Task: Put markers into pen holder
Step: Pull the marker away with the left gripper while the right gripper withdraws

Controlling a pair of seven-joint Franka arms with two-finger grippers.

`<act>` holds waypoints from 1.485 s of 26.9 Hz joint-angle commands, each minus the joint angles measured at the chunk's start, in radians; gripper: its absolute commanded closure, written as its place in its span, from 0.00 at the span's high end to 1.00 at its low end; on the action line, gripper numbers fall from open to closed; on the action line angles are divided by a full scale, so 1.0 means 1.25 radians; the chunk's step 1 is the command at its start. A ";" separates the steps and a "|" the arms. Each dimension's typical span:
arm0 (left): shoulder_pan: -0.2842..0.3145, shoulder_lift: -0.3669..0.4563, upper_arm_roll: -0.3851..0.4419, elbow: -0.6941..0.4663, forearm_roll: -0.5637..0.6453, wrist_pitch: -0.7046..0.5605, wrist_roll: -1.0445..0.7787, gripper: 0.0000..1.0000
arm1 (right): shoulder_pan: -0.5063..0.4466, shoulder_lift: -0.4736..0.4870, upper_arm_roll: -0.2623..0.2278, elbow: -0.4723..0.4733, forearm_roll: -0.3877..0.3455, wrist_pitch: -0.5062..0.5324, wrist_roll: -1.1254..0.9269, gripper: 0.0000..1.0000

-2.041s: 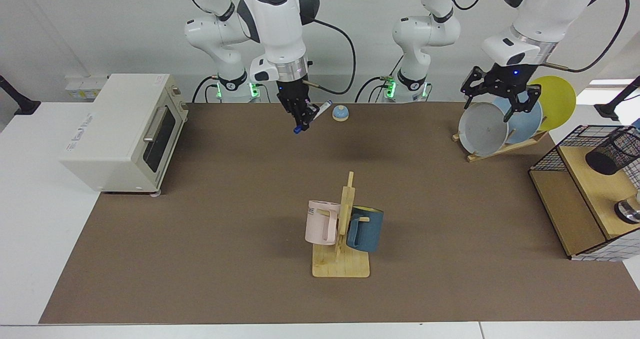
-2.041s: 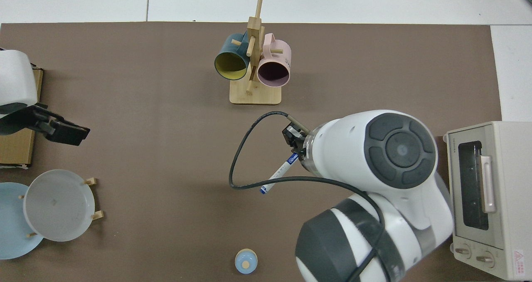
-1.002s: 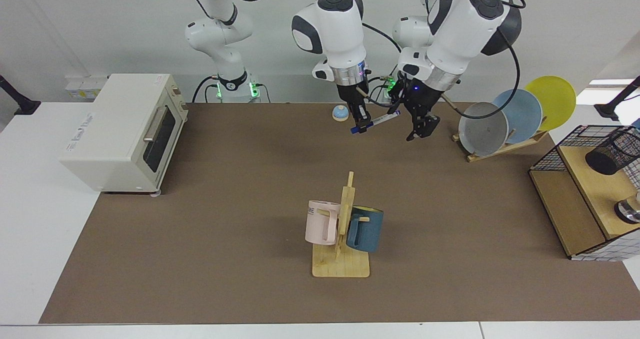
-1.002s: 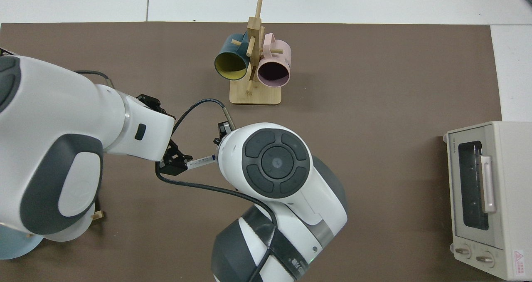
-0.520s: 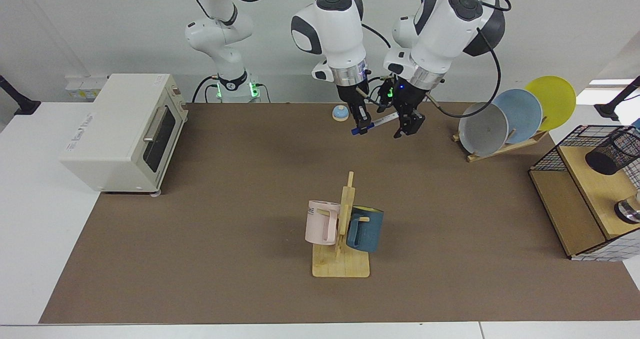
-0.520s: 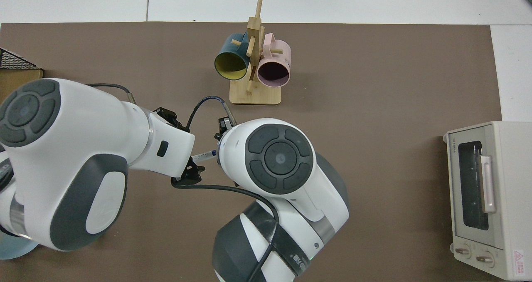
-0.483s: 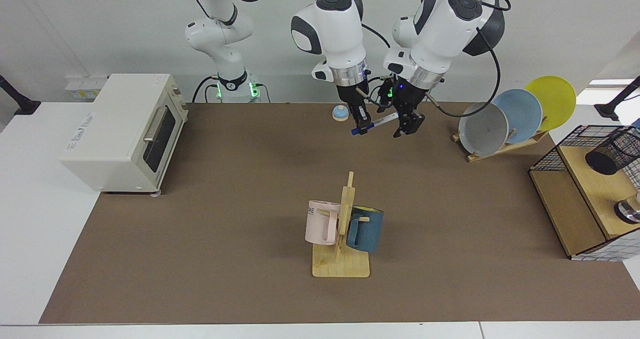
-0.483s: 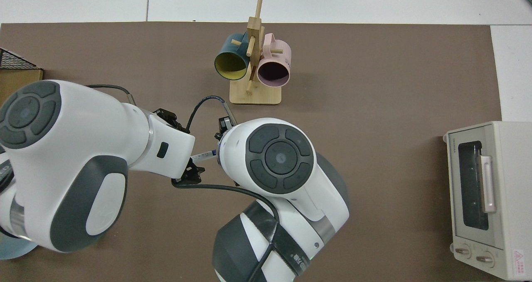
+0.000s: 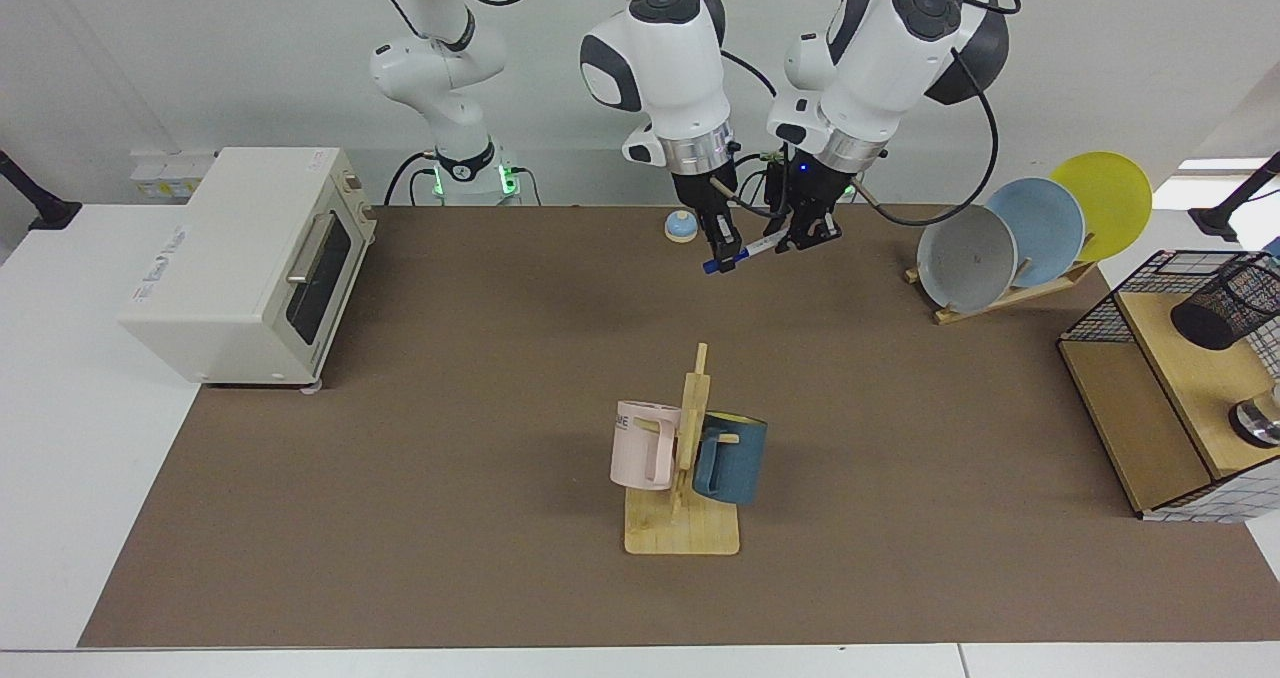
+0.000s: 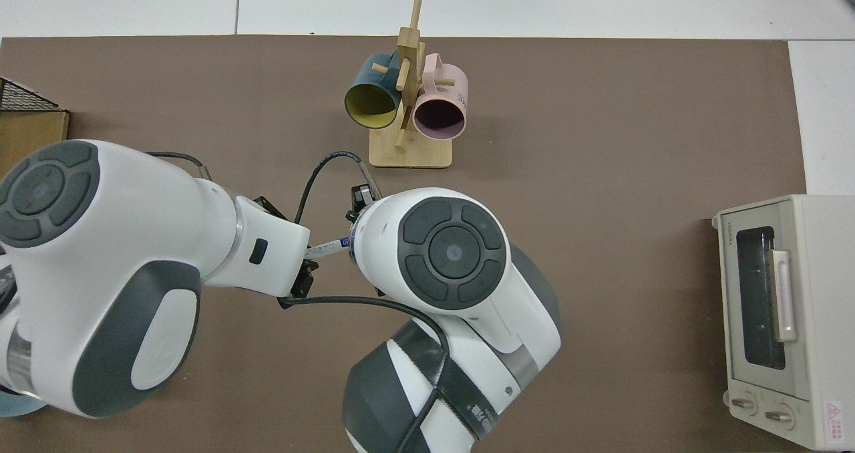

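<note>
You are holding the marker (image 9: 745,250) aloft in the right gripper (image 9: 723,248), closed on its blue-capped end, with the barrel slanting up toward the left gripper (image 9: 800,230). That gripper is sitting at the marker's other end; whether it is clamping yet, you cannot tell. If the right one lets go too soon, the marker is likely dropping to the tabletop (image 9: 480,378). Just behind the right gripper a small blue bell (image 9: 682,225) is standing. Beyond the left gripper, the plate rack (image 9: 1010,248) is lying between it and the pen holder (image 9: 1225,308), which is standing upright on the wire-sided shelf (image 9: 1105,308).
</note>
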 commanded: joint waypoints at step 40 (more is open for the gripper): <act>0.158 -0.014 0.020 -0.013 0.219 -0.003 -0.011 0.00 | -0.309 -0.097 -0.002 -0.033 -0.016 -0.222 -1.094 0.99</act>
